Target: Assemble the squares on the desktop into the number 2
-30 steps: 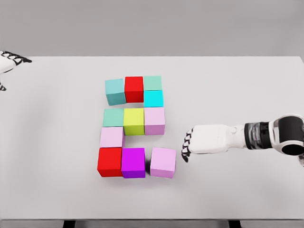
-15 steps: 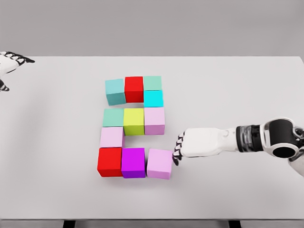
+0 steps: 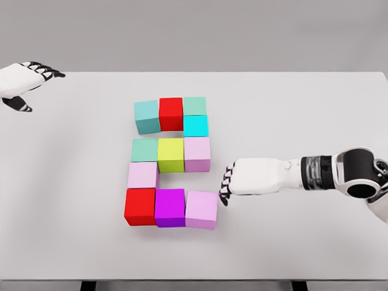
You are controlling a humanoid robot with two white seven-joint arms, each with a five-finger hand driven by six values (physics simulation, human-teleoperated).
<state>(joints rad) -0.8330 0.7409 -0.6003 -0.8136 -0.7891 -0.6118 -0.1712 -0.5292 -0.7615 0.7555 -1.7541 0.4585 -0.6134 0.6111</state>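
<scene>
Coloured cubes lie on the white table (image 3: 303,103) in the outline of a 2. Top row: teal cube (image 3: 147,116), red cube (image 3: 171,113), pale green cube (image 3: 194,105), with a cyan cube (image 3: 196,125) below it. Middle row: green cube (image 3: 145,150), yellow cube (image 3: 171,154), pink cube (image 3: 197,153). A pink cube (image 3: 142,174) sits under the left end. Bottom row: red cube (image 3: 140,206), magenta cube (image 3: 170,207), pink cube (image 3: 202,210). My right hand (image 3: 225,187) rests its fingertips against that last cube's right side, fingers extended, holding nothing. My left hand (image 3: 24,82) hovers open at the far left.
The table's front edge (image 3: 194,279) runs along the bottom of the view. Bare tabletop lies to the right of the cubes and to their left.
My right hand slid left and pushed the bottom pink cube against the magenta cube. My left hand moved further into view from the left edge.
</scene>
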